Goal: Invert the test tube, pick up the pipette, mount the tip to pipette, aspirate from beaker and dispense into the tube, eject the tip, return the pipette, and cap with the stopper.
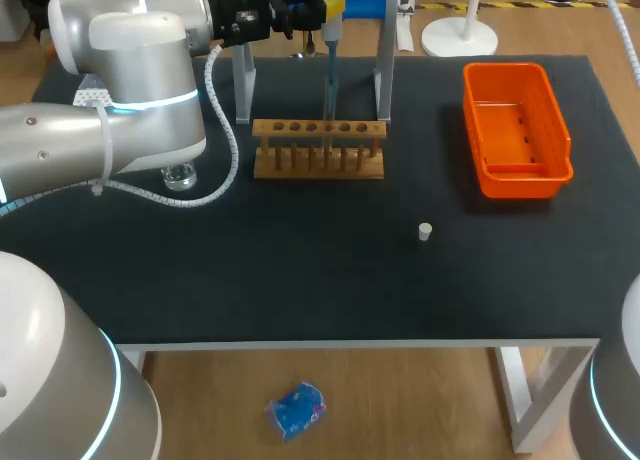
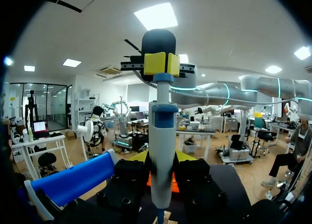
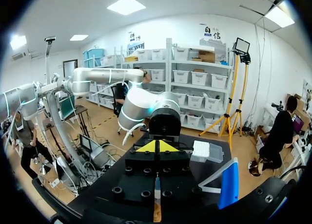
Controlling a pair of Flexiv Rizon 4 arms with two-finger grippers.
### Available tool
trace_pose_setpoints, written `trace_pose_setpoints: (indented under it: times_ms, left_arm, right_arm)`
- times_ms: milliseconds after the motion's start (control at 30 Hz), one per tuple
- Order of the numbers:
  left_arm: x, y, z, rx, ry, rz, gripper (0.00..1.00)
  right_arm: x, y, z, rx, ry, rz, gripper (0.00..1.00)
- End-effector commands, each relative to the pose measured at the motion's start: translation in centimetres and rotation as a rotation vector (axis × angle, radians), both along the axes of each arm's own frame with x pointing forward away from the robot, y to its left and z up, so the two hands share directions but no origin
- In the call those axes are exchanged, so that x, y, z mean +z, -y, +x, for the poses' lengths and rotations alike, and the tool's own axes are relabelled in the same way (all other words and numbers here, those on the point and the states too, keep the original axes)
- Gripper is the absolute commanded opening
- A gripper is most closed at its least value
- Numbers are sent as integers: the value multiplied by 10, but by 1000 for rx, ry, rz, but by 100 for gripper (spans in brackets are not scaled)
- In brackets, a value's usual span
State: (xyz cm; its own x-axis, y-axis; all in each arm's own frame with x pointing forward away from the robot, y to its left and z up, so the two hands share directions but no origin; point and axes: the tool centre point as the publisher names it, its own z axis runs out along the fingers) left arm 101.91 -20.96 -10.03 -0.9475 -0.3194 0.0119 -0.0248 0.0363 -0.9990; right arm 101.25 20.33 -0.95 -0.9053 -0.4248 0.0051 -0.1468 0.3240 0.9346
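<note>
The left arm (image 1: 120, 90) extends to the far side, its jaws clamped on the pipette (image 2: 162, 131). It is held upright over the rack (image 1: 318, 165), likely so its lower end can drop straight into a tube. The right jaws are closed on nothing, seemingly pressing the pipette's plunger. The orange bin (image 1: 515, 130) sits to the right, probably for spent tips. The beaker (image 1: 180, 176) stands under the left arm, and the small stopper (image 1: 424, 231) lies apart in front, awaiting capping. The worktop (image 1: 300, 280) is dark and matte.
</note>
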Motion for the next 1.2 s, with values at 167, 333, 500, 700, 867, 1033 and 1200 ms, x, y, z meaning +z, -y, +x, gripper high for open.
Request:
trace_pose_setpoints:
  times_ms: [167, 333, 500, 700, 867, 1033, 1200]
  left_arm:
    - [1, 0, -1, 4, 2, -3, 0]
    - [1, 0, -1, 4, 2, -3, 0]
    - [1, 0, -1, 4, 2, -3, 0]
    - [1, 0, -1, 4, 2, -3, 0]
    - [1, 0, -1, 4, 2, -3, 0]
    - [1, 0, -1, 4, 2, -3, 0]
    - [1, 0, -1, 4, 2, -3, 0]
  right_arm:
    - [-3, 1, 2, 4, -3, -4, 0]
    - [-4, 1, 1, 5, -7, -4, 0]
    - [-7, 1, 1, 5, -14, -4, 0]
    - [-10, 2, 0, 5, -21, -5, 0]
    - [-13, 1, 0, 5, -28, -6, 0]
    - [-15, 1, -1, 5, -34, -8, 0]
    - [-16, 1, -1, 5, -39, -9, 0]
